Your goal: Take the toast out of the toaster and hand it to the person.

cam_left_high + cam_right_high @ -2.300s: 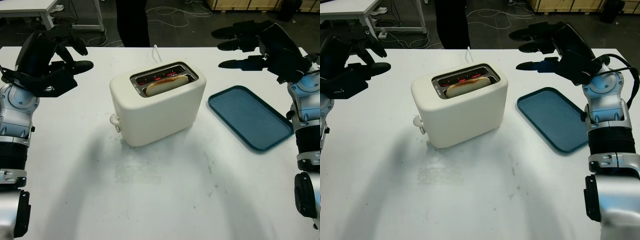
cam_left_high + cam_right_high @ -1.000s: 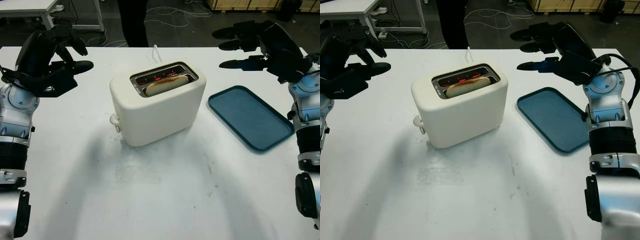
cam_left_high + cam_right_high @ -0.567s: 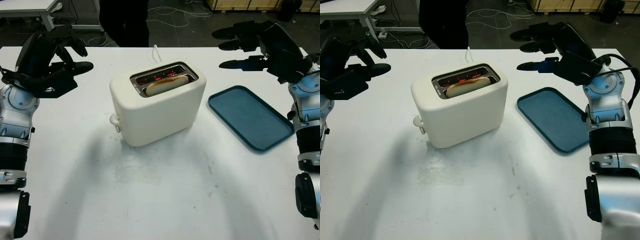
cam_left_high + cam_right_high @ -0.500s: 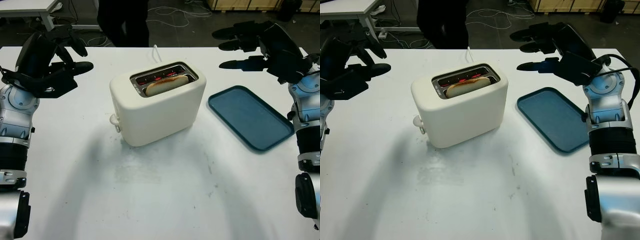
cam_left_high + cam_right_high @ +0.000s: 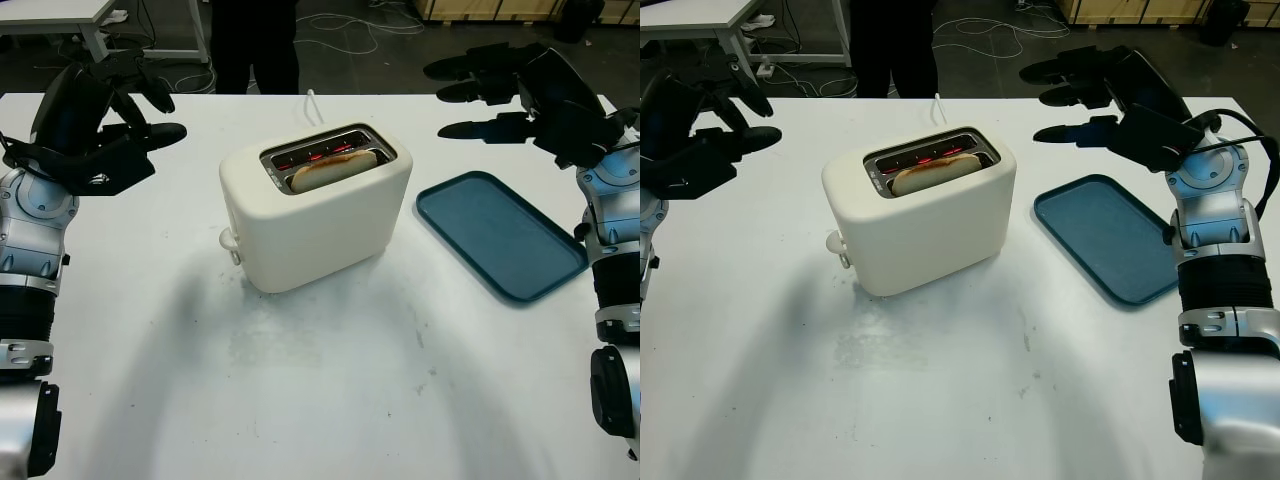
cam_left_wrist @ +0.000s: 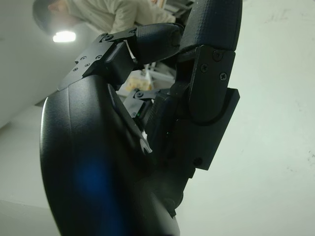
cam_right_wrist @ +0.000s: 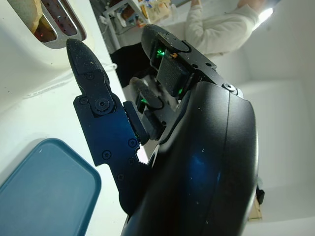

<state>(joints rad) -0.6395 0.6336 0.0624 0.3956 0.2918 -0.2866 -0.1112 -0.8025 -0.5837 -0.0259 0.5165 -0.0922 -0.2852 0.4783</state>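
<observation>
Browned toast sits in the front slot of the toaster. Your open right hand waits at two o'clock, nearly closed left hand at ten; reaching comes next.

no readable text, labels or numbers

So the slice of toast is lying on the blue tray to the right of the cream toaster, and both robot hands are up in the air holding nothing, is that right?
Not quite. The browned slice of toast sits in a slot of the cream toaster, as the left eye view shows; the blue rectangular tray to the toaster's right holds nothing. The rest stands: the left hand and right hand are raised and empty.
</observation>
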